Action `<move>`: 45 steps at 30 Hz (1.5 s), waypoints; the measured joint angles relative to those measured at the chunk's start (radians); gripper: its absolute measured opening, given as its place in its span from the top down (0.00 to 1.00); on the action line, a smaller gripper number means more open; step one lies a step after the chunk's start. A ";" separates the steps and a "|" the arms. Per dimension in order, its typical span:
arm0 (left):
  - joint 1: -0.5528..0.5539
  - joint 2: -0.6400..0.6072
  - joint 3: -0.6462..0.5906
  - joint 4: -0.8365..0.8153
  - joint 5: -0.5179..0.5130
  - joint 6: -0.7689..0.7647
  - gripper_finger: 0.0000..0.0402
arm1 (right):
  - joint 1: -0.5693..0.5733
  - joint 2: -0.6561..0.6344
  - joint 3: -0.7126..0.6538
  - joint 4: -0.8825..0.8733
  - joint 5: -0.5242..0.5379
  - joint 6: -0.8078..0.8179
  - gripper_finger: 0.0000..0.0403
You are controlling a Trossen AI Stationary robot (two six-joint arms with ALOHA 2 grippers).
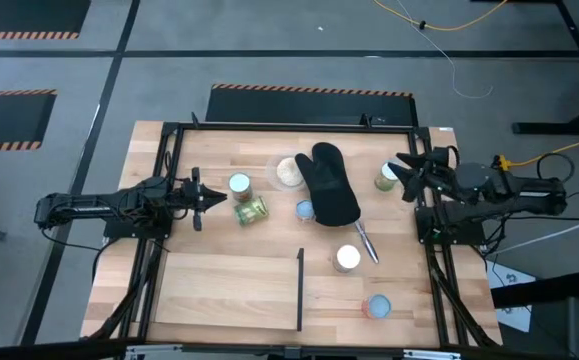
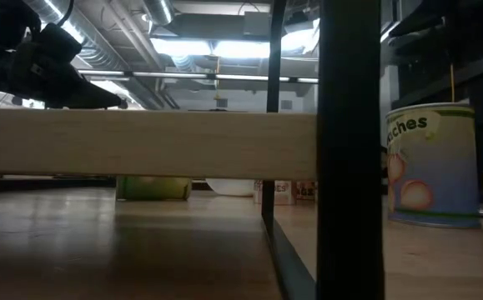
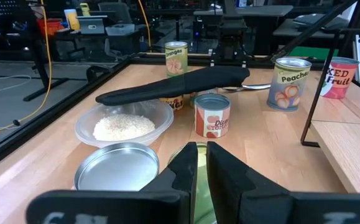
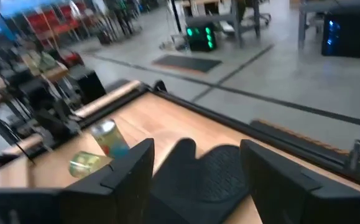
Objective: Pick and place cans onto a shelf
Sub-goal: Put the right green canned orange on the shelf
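Your left gripper (image 1: 201, 199) is hovering at the table's left side with its fingers (image 3: 186, 163) nearly together, empty, just beside an upright can (image 1: 239, 184) and a green-labelled can (image 1: 251, 210) lying on its side. Your right gripper (image 1: 406, 176) is waiting at the right edge with fingers (image 4: 133, 163) spread apart, next to another can (image 1: 387, 177) and near the black mitt (image 1: 329, 184). The shelf (image 1: 234, 290) is lying at the table's near edge, its black strip (image 1: 300, 288) separating it from two cans (image 1: 347, 258) (image 1: 377, 306) standing beside it, with no can on it.
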 joint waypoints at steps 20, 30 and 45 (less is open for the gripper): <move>0.000 0.000 0.000 0.000 0.000 0.000 0.93 | -0.326 0.385 0.208 -0.418 -0.241 0.120 0.41; 0.000 0.000 0.000 0.000 0.000 0.000 0.93 | -0.435 0.555 0.208 -0.446 -0.321 0.119 0.41; 0.000 0.000 0.000 0.000 0.000 0.000 0.93 | -0.483 0.699 0.207 -0.481 -0.378 0.118 0.41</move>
